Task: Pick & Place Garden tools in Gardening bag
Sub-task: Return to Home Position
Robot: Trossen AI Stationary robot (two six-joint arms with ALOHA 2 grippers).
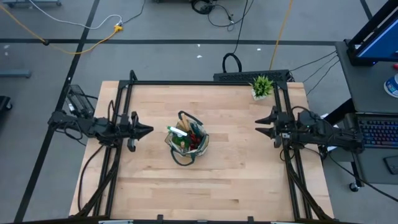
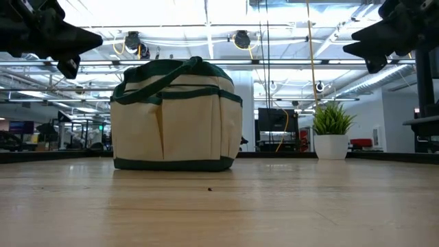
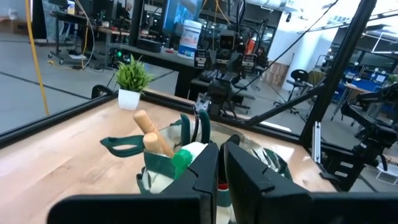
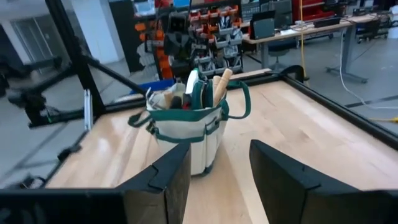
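I am reading this as the homing step: the khaki-tan, green-trimmed fabric gardening bag point(image 2: 171, 130) is sitting mid-table holding the wooden-handled garden tools point(image 4: 217, 86), with the left gripper point(image 1: 147, 130) pressed together and the right gripper point(image 1: 262, 125) spread empty, both well apart from it and needing only parking.

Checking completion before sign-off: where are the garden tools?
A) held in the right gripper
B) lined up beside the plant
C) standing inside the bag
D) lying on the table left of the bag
C: the tools stick up out of the top of the bag, with wooden handles showing in both wrist views.
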